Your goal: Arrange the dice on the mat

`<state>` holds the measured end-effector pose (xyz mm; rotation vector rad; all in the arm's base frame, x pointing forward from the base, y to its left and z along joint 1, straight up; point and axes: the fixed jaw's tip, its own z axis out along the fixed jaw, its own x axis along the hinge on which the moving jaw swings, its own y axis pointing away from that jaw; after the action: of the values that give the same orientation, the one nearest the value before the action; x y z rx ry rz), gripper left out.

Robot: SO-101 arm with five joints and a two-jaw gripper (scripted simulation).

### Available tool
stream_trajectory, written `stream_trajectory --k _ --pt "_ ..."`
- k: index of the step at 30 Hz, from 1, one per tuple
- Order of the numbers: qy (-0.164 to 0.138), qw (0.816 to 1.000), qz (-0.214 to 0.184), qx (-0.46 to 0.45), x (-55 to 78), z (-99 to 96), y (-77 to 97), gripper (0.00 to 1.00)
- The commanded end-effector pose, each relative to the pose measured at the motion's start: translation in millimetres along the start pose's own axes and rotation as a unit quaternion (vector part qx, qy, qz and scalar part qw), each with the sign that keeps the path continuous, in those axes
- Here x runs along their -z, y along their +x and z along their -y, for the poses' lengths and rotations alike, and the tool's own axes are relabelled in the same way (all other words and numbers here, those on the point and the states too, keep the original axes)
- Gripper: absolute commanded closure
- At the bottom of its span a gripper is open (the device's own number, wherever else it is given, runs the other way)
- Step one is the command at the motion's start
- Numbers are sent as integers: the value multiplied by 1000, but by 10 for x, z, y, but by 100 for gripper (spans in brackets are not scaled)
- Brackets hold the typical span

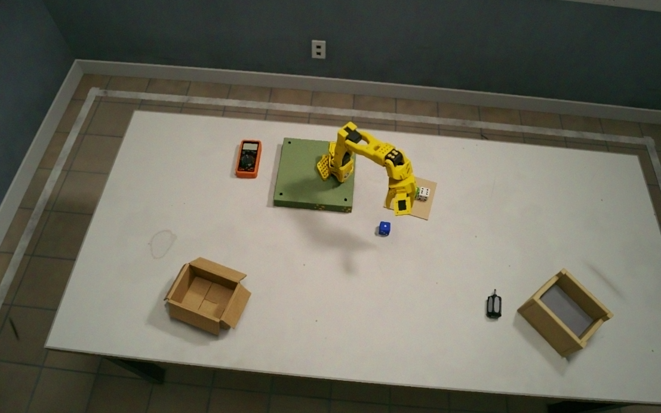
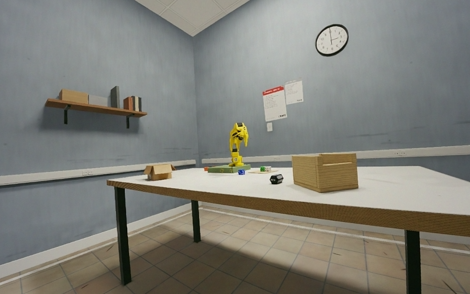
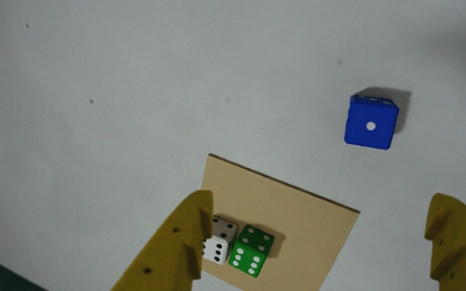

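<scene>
The blue die [image 1: 384, 228] [image 2: 241, 172] [image 3: 363, 136] sits flat on the table off the mat, one on top. The white die [image 1: 423, 191] [image 2: 268, 168] [image 3: 215, 250] and the green die [image 2: 262, 168] [image 3: 248, 257] sit flat side by side on the tan mat [image 1: 424, 211] [image 3: 307, 227]. Both show six on top. In the top view the arm nearly hides the green die. In the wrist view a finger covers part of the white die. My gripper [image 3: 320, 194] is open and empty, high above the table near the mat and blue die.
My base stands on a green block [image 1: 301, 174]. An orange multimeter [image 1: 248, 159] lies left of it. A cardboard box [image 1: 227, 272] stands front left. A black device [image 1: 494, 306] and a wooden box [image 1: 548, 328] [image 2: 324, 175] stand front right.
</scene>
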<state>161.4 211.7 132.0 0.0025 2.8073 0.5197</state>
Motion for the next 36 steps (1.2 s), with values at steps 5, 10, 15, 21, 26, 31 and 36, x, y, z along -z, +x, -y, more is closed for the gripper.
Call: stream_trajectory --k 5,10,15,21,26,31,36 --pt "20 1000 -13 -12 -118 59 2 65" --pt "70 996 -52 -12 -379 177 96 65" --pt "106 991 -81 -12 -556 280 177 65" --pt "167 977 -129 -12 -826 481 338 65" --pt "189 971 -146 -12 -913 561 402 65" --pt "191 970 -147 -12 -919 567 407 65" --pt "187 972 -141 -24 -934 593 350 65"
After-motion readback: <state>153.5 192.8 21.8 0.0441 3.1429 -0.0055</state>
